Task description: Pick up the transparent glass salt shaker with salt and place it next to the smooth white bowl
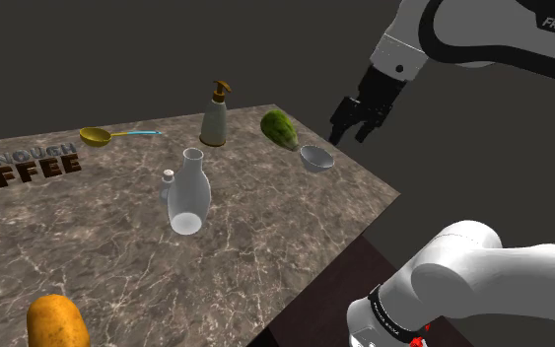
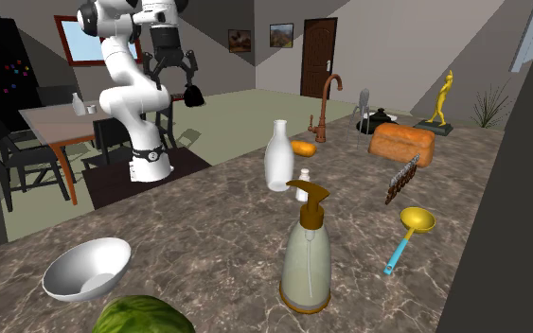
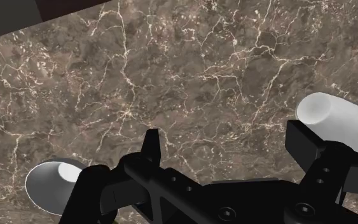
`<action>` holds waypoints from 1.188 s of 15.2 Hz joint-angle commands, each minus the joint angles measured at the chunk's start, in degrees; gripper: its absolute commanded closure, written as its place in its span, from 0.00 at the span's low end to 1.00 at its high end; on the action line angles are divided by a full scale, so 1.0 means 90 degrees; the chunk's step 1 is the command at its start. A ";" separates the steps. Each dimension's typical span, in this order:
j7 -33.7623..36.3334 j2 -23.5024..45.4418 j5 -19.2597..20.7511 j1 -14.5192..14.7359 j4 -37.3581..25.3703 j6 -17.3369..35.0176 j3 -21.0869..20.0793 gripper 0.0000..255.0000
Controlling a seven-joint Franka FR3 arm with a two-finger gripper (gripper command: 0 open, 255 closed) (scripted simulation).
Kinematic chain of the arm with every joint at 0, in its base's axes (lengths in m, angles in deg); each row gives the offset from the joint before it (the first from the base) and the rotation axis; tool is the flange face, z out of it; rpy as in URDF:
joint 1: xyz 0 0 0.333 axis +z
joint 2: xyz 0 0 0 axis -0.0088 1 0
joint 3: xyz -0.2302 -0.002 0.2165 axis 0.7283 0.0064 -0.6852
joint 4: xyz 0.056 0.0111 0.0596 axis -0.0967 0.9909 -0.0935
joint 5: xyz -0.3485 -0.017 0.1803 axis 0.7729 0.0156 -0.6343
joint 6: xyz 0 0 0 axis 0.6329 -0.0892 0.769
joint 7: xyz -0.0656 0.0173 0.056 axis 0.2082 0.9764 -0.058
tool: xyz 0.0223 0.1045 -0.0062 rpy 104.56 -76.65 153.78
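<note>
- Black gripper (image 1: 353, 128) hangs in the air over the far corner of the counter (image 1: 98, 256), at the shoulder view's right. Its fingers are spread wide and carry nothing, and the wrist view shows bare marbled stone between them.
- Nearest to it is the bowl (image 1: 315, 158), smooth and white, just below the gripper and a little to the shoulder view's left. It stands upright and is empty.
- Just beyond the bowl lies a green fruit (image 1: 279, 128). Past that stands a soap dispenser (image 1: 215, 116) with a brown pump. Its body is pale and translucent, and I cannot tell how full it is.
- Further out, mid-counter, stands a tall bottle (image 1: 188, 189). It looks clear and seems to be empty.
- The salt shaker (image 1: 168, 184) is small, light-capped and upright. It sits right against the bottle's side toward the shoulder view's left, so close that I cannot tell whether they touch. It is well apart from both gripper and bowl. Any salt inside is too small to make out.
- Judged from this, the task is at its opening step, the reach toward the shaker. Nothing is grasped yet.
- The next move calls for crossing the counter past the bowl and then descending with the fingers on either side of the shaker. The line of approach must not knock the bottle beside it.
</note>
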 commanded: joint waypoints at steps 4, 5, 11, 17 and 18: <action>0.0056 0.0391 -0.0155 0.0110 0.0206 0.0711 -0.0184 0.00; 0.0072 0.0539 -0.0203 0.0145 0.0257 0.0948 -0.0247 0.00; 0.0173 0.1601 -0.0435 0.0336 0.0366 0.2357 -0.0631 0.00; 0.0310 0.2892 -0.0501 0.0465 0.0142 0.3664 -0.1019 0.00; 0.0342 0.3122 -0.0487 0.0481 0.0073 0.3865 -0.1082 0.00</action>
